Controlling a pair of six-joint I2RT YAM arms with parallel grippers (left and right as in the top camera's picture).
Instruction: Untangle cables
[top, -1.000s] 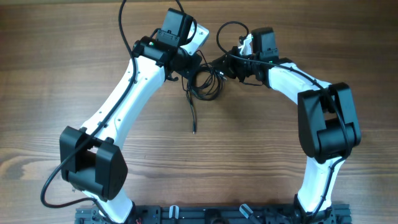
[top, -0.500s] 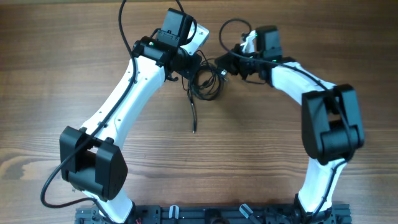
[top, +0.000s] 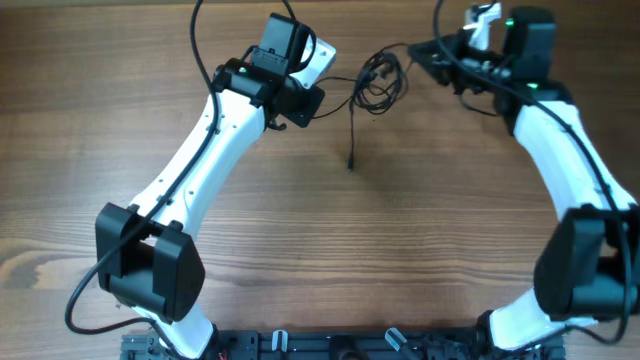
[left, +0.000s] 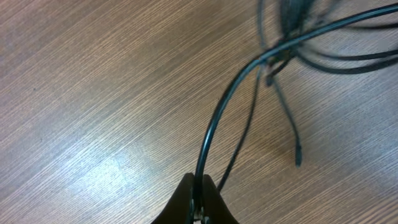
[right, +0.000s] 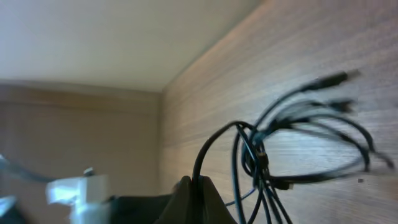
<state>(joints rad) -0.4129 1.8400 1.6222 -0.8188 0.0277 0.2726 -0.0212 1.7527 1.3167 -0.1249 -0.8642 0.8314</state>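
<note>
Surface: wood, cables knotted far centre.
Left claw: pinching one cable.
Right claw: pinching another, letting you spread them.

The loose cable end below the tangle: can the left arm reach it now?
Probably not yet. Nothing blocks the way to the loose end, but the left gripper has its jaws shut on the cables; it must release first.

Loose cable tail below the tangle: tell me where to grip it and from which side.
Probably the loose tail along its straight stretch, just above the plug tip, approached from the near side of the table. There it runs single and straight, clear of the loops of the tangle.
</note>
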